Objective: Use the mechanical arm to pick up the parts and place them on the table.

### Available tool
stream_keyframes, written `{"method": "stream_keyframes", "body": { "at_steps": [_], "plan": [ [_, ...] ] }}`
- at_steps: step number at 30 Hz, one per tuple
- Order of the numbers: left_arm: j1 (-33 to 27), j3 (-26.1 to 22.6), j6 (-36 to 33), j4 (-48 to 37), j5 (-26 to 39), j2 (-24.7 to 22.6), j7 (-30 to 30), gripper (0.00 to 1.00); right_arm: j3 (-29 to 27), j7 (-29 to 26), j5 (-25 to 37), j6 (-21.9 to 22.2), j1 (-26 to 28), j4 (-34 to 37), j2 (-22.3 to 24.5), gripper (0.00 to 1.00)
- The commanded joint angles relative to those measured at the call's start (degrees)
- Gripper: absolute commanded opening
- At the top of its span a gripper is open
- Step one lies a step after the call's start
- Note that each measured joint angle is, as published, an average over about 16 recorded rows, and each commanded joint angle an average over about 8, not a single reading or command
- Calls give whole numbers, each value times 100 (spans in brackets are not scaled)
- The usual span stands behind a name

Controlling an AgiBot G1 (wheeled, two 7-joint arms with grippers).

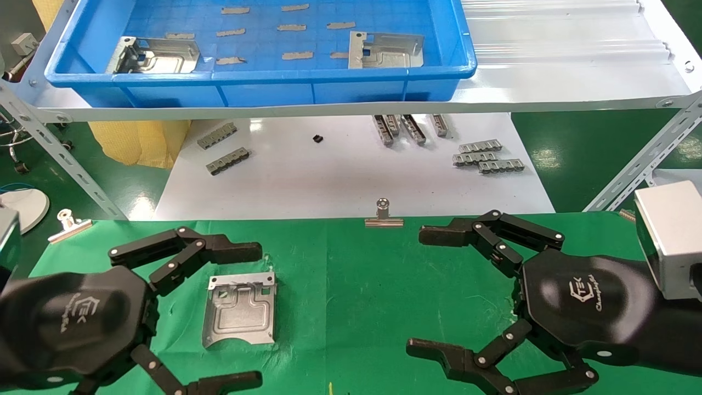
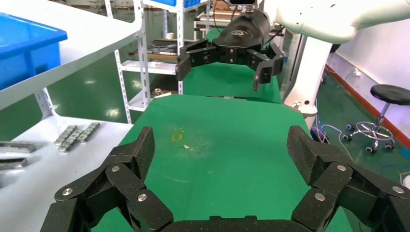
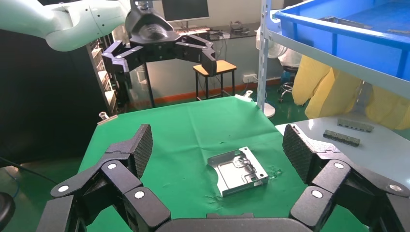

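One silver stamped part lies flat on the green table; it also shows in the right wrist view. Two more parts lie in the blue tray. My left gripper is open and empty, held above the cloth beside the lying part; its wrist view shows bare cloth and a yellow mark between the jaws. My right gripper is open and empty over the table's right side, its jaws facing the part from a distance.
The tray stands on a raised white shelf with angled metal struts. Below it a white board carries small grey slotted strips. Binder clips sit on the cloth's far edge.
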State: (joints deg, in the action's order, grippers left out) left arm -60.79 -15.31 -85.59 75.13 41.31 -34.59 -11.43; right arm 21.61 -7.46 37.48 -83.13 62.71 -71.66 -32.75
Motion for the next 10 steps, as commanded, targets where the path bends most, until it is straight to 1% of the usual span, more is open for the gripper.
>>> {"method": "stream_keyframes", "body": {
  "at_steps": [1,10],
  "plan": [
    [30,29,6,59,-23,18,-20,100,0,0,0,0,0,0,0,100],
    [-19,-20,1,-50,14,-11,26,100,0,0,0,0,0,0,0,100]
  ]
}}
